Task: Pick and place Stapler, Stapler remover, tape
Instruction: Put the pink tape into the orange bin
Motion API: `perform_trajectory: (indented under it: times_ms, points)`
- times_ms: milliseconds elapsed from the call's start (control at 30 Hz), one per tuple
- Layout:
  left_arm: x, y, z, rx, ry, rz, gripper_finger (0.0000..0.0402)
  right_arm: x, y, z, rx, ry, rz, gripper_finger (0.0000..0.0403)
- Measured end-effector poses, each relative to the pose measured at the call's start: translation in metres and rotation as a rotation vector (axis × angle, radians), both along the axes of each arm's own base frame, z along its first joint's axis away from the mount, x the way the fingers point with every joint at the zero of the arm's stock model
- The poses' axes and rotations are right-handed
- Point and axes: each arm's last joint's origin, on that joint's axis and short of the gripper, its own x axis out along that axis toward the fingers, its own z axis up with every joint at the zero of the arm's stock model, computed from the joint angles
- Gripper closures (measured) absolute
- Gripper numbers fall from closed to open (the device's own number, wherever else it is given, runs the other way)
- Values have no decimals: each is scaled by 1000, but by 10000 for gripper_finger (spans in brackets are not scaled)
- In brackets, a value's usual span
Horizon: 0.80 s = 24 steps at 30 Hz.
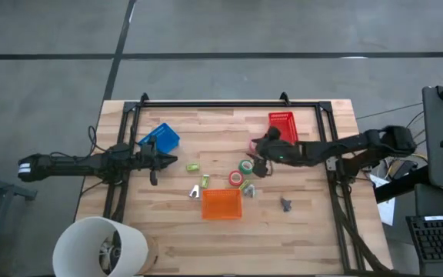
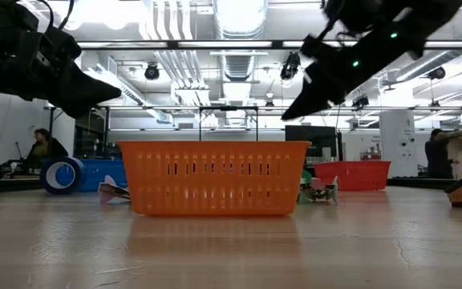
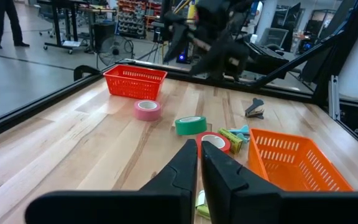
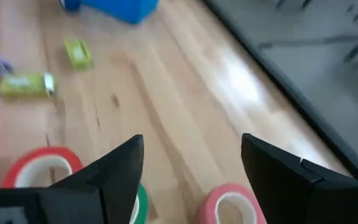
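**Right arm lines up on the tape rolls**

On the left, our left gripper (image 1: 169,161) waits beside the blue basket (image 1: 160,138), fingers together. Mid-desk (image 1: 306,238), the green tape (image 1: 246,166) and red tape (image 1: 236,178) lie touching, just above the orange basket (image 1: 221,204). The pinkish-red tape (image 1: 255,146) lies nearer the red basket (image 1: 282,127), where our right gripper (image 1: 258,151) hovers, fingers apart. We judge a straight descent astride that roll's wall is best, closing only once low, clear of the neighbouring rolls.

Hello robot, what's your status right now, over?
Right gripper open above the pink tape, nothing held. Left gripper shut, waiting near the blue basket. Nothing in the way.
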Motion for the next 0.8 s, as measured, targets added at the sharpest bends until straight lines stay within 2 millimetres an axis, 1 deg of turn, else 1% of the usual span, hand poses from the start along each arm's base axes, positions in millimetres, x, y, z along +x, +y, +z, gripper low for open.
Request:
perform_trajectory:
  times_ms: [133, 300, 467, 567, 667, 800]
  points:
    - [0, 0, 0, 0, 0, 0, 378, 10, -9, -7, 32, 101, -41, 147]
    - [0, 0, 0, 0, 0, 0, 377, 15, -23, -12, 147, 123, -61, 161]
    - [0, 0, 0, 0, 2, 0, 378, 12, -41, -14, 279, 112, -103, 171]
    - [0, 0, 0, 0, 2, 0, 376, 9, -48, -15, 317, 111, -133, 172]
    - [0, 0, 0, 0, 3, 0, 377, 9, -51, -16, 342, 111, -126, 172]
    - [0, 0, 0, -1, 3, 0, 378, 9, -52, -24, 354, 151, -130, 176]
